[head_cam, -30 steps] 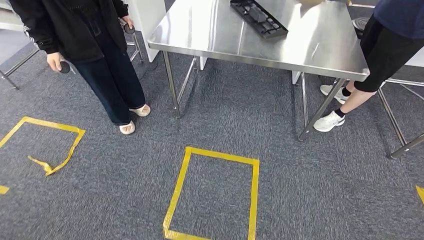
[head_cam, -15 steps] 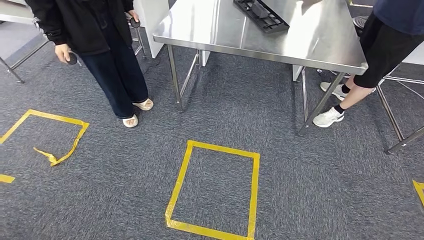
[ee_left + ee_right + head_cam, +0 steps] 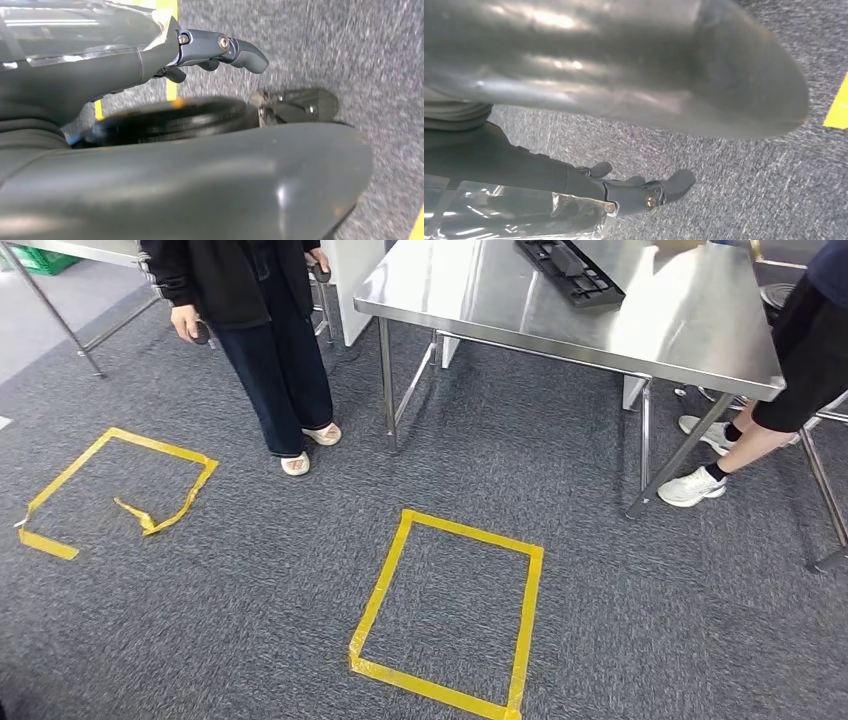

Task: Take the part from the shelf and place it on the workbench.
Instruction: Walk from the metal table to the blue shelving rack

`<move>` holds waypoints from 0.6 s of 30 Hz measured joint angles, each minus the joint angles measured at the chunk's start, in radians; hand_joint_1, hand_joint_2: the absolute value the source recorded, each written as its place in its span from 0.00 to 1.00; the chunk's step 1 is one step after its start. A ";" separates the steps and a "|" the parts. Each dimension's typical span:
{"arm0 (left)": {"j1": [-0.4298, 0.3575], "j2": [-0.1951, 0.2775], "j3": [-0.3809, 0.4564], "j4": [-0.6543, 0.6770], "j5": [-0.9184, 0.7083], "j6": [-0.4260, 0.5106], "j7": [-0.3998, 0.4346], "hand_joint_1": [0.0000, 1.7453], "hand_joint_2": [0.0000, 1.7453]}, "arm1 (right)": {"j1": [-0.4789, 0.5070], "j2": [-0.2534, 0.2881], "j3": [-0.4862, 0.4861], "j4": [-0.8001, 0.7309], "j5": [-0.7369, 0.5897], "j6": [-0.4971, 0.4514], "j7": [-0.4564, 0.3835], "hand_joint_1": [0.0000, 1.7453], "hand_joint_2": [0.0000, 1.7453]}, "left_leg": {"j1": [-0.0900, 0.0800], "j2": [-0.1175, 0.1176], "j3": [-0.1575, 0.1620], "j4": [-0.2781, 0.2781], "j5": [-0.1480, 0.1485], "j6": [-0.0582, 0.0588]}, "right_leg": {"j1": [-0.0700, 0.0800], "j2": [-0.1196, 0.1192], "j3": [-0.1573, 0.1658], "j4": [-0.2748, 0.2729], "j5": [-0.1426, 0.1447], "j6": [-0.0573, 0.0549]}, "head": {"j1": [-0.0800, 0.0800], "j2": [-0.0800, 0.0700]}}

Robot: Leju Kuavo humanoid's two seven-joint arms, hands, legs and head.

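A black part (image 3: 572,270) is seen lying on the steel workbench (image 3: 690,330), near its far edge. The left hand (image 3: 210,47) and right hand (image 3: 639,192) are hung over grey carpet (image 3: 250,570), fingers loosely extended, nothing held. A yellow tape square (image 3: 450,615) is marked before the bench. Two persons are stood beside it.

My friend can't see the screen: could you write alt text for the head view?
A steel workbench carrying a black part stands on grey carpet, a person at each end. Nearer, two yellow tape squares mark the floor.
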State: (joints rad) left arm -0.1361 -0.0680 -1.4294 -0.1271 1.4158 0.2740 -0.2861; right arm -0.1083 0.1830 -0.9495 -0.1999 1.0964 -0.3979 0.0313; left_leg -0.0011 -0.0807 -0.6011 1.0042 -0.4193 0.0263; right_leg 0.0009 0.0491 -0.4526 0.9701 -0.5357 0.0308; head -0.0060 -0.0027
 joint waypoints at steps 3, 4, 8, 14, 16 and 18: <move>0.001 0.001 0.000 0.000 0.001 0.004 0.005 0.00 0.00 | -0.001 0.002 0.000 0.000 0.000 0.001 0.001 0.00 0.00 | 0.001 0.028 -0.024 0.045 -0.038 -0.013 | -0.012 -0.030 -0.006 -0.008 0.011 -0.023 | -0.003 0.000; 0.001 0.001 0.000 0.000 0.002 0.005 0.007 0.00 0.00 | 0.000 0.002 0.000 0.000 0.000 0.003 0.001 0.00 0.00 | 0.004 0.047 -0.044 0.095 -0.076 -0.016 | -0.014 -0.042 -0.009 -0.008 0.015 -0.030 | -0.006 0.000; 0.002 0.001 0.000 0.001 0.007 0.007 0.012 0.00 0.00 | 0.006 0.001 0.000 0.000 0.003 0.016 0.002 0.00 0.00 | 0.013 0.070 -0.102 0.282 -0.162 -0.035 | -0.010 -0.095 -0.019 -0.005 0.018 -0.037 | -0.011 0.000; 0.002 0.004 0.000 0.001 0.009 0.008 0.013 0.00 0.00 | 0.000 0.001 0.001 0.000 0.012 0.037 0.005 0.00 0.00 | 0.008 0.143 0.065 0.014 -0.067 -0.022 | 0.000 -0.150 -0.016 0.006 0.010 -0.017 | -0.011 0.000; 0.003 0.005 0.000 0.001 0.011 0.009 0.013 0.00 0.00 | -0.003 0.001 0.003 0.000 0.017 0.041 0.006 0.00 0.00 | 0.006 0.125 0.057 0.004 -0.063 -0.006 | 0.002 -0.163 -0.014 0.008 0.009 -0.008 | -0.011 0.000; 0.003 0.006 0.000 0.001 0.014 0.011 0.013 0.00 0.00 | -0.006 0.000 0.006 0.000 0.020 0.042 0.007 0.00 0.00 | 0.010 0.106 0.054 -0.006 -0.054 0.011 | -0.002 -0.131 -0.035 0.044 -0.014 -0.003 | -0.007 0.000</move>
State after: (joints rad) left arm -0.1335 -0.0621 -1.4294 -0.1258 1.4300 0.2850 -0.2728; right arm -0.1145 0.1834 -0.9438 -0.1999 1.1163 -0.3559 0.0381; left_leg 0.0088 0.0252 -0.5476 0.9982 -0.4738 0.0374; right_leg -0.0007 -0.0822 -0.4880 1.0146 -0.5495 0.0283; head -0.0130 -0.0027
